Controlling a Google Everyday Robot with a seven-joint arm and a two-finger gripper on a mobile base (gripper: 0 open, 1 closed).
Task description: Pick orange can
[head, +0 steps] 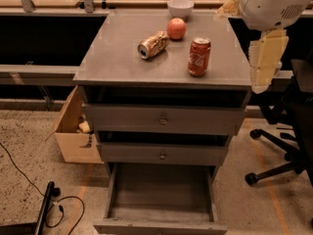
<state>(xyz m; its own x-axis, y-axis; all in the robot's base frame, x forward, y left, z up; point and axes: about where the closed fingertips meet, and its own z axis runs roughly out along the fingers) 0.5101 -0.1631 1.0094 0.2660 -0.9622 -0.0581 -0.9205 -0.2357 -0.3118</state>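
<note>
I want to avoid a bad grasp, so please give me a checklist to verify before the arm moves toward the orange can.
1. Orange can in view and uncovered: ok; it lies on its side on the cabinet top.
2. Room around the can: partly ok; the apple is right beside it, the red can is apart from it.
3. Gripper above the can: not ok; it hangs beyond the cabinet's right edge.
4. Straight path to the can: probably not ok; the red can stands roughly between.
5. Bottom drawer shut: not ok; it is pulled out.
</note>
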